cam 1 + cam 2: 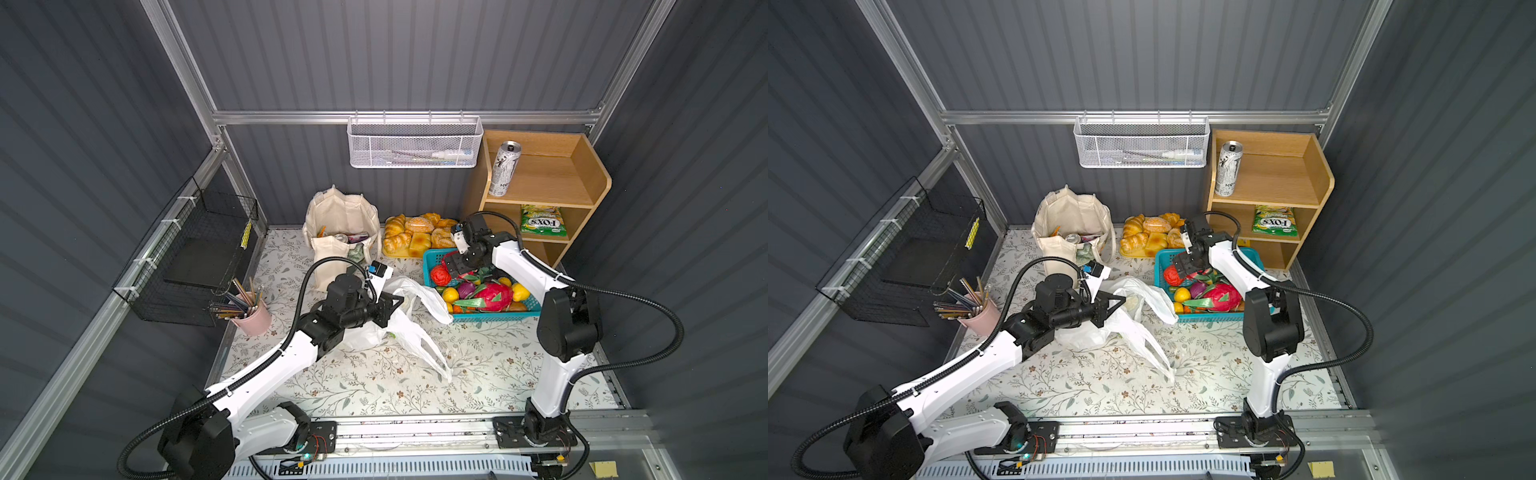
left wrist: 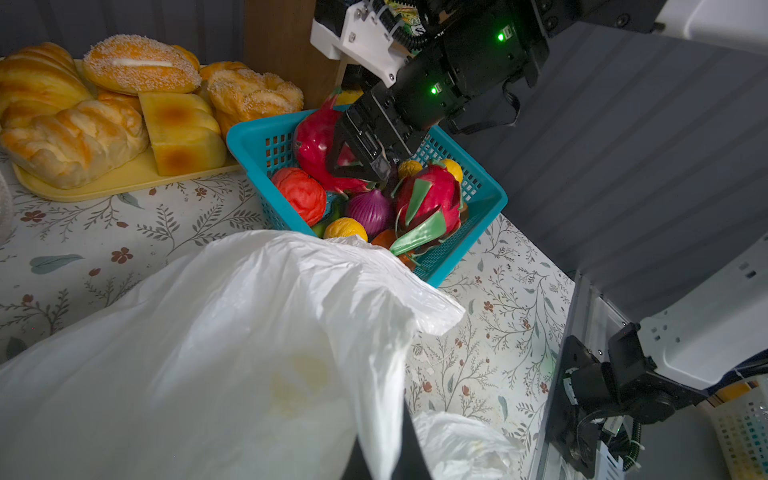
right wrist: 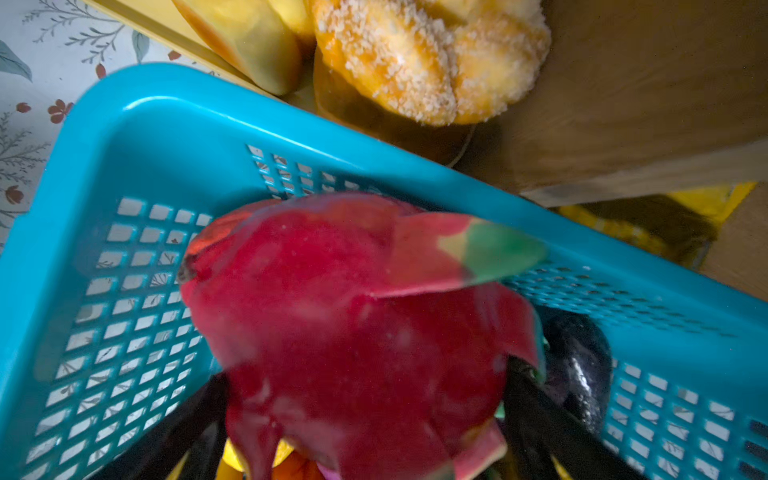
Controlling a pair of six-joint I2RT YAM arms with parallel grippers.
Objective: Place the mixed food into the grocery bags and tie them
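Observation:
The white plastic bag (image 1: 411,328) lies crumpled mid-table. My left gripper (image 1: 392,301) is shut on its rim and holds that edge up; in the left wrist view the film (image 2: 208,353) runs between the dark fingertips (image 2: 415,453). My right gripper (image 1: 455,272) reaches down into the blue basket (image 1: 494,318). It is open, with its fingers (image 3: 191,419) on either side of a red dragon fruit (image 3: 353,311). The cream tote (image 1: 340,220) stands at the back with items inside. A silver can (image 1: 504,168) and a green FOX'S pouch (image 1: 542,219) sit on the wooden shelf (image 1: 582,166).
A yellow tray of bread (image 1: 415,237) lies between the tote and the shelf. The basket also holds a second dragon fruit (image 1: 492,296) and several small fruits. A pink cup of pencils (image 1: 253,318) and a black wire basket (image 1: 199,257) stand on the left.

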